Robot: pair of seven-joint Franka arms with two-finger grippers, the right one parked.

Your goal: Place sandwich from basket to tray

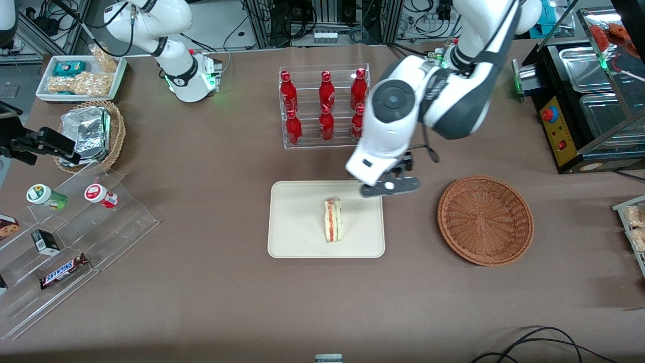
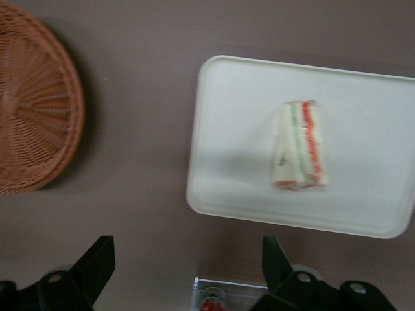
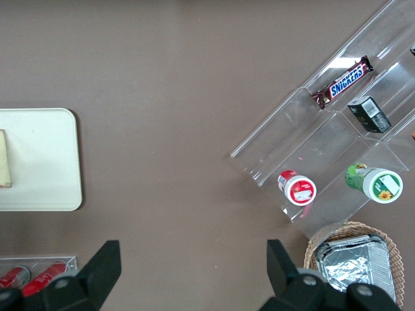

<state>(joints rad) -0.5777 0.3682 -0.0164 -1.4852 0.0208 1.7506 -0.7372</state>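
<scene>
jaws: spread apart, empty, hovering above the counter | sandwich: below them, on its side on tray, apparently delivered | wicker basket: beside them, empty

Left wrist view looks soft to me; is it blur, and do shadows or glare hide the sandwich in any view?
Left wrist view: slightly blurred, yet the sandwich on the tray is readable; a faint shadow crosses the tray, and the gripper is open. Front view: sharp, even light, the sandwich unshadowed, the basket empty. Right wrist view: sharp, only the sandwich's edge in frame.
</scene>
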